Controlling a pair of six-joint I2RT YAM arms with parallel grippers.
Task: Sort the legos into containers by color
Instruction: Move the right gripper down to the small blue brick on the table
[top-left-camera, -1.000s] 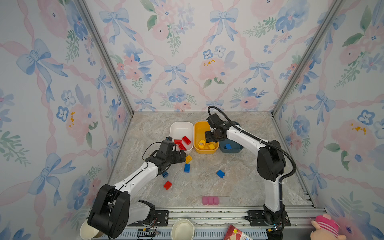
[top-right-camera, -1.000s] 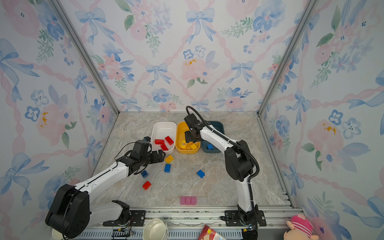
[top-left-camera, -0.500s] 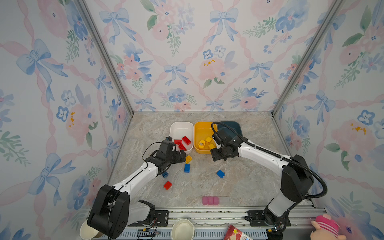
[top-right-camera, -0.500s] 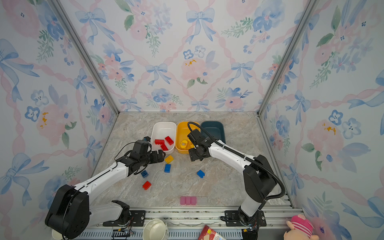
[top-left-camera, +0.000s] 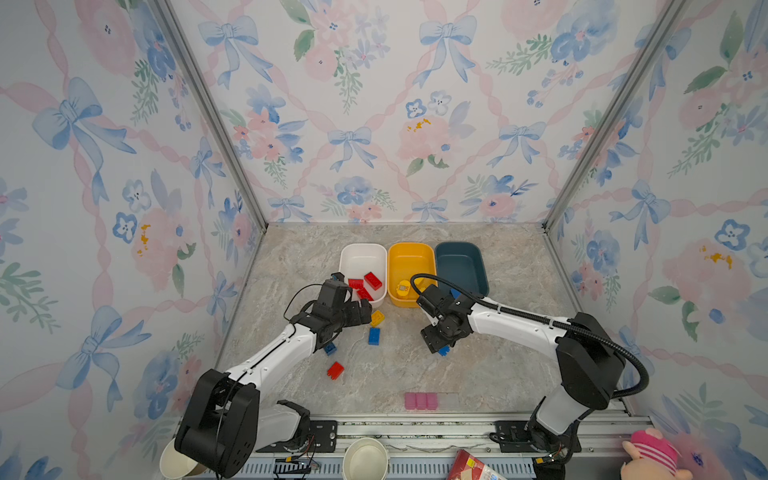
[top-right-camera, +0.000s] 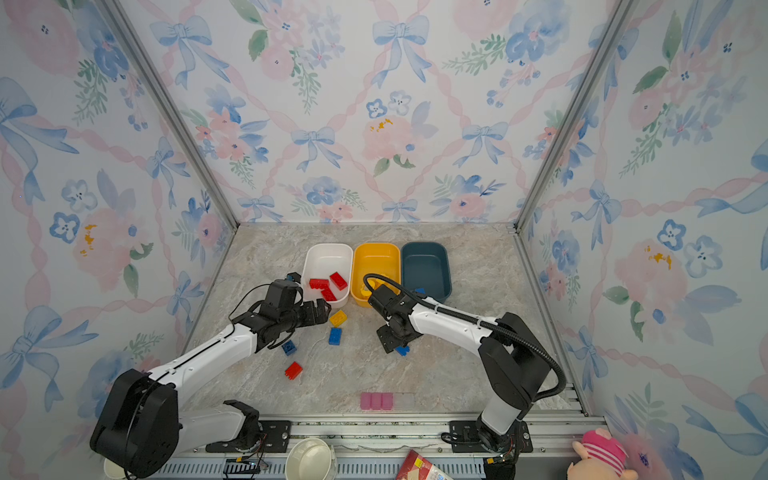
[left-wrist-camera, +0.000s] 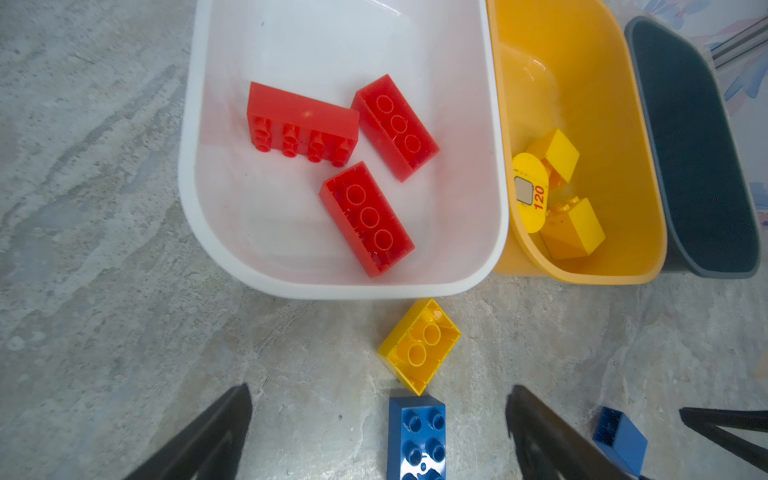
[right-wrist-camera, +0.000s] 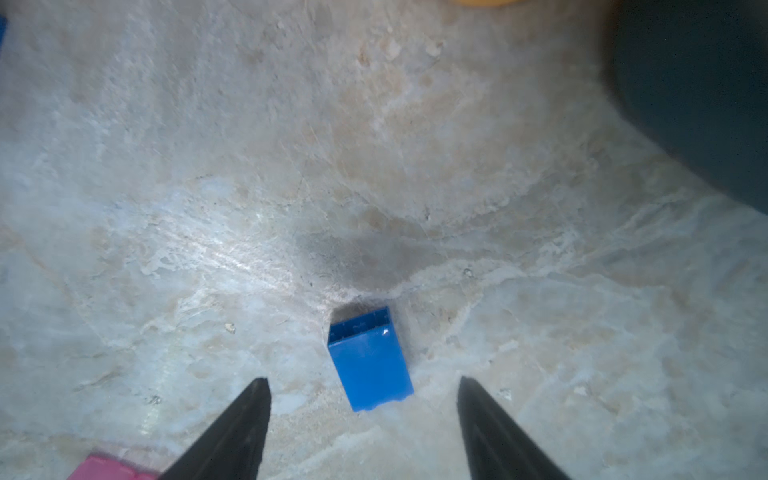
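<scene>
The containers stand in a row at the back: a white tub (top-left-camera: 361, 259) with three red legos (left-wrist-camera: 365, 218), a yellow tub (top-left-camera: 411, 257) with yellow legos (left-wrist-camera: 571, 226), and a teal tub (top-left-camera: 461, 266). My left gripper (top-left-camera: 365, 309) (left-wrist-camera: 379, 388) is open just in front of the white tub. A yellow brick (left-wrist-camera: 419, 345) and a long blue brick (left-wrist-camera: 417, 436) lie on the floor between its fingers. My right gripper (top-left-camera: 436, 343) (right-wrist-camera: 362, 379) is open low over a small blue brick (right-wrist-camera: 370, 359), which lies on its side on the floor.
A small blue brick (top-left-camera: 330, 348) and a red brick (top-left-camera: 335, 370) lie on the floor under the left arm. A pink segmented strip (top-left-camera: 421, 401) lies near the front edge. Paper cups (top-left-camera: 365, 459) and a plush toy (top-left-camera: 652, 455) sit beyond the front rail.
The right gripper has come away from the tubs, forward and down to the blue brick on the floor. The left arm has stayed where it was.
</scene>
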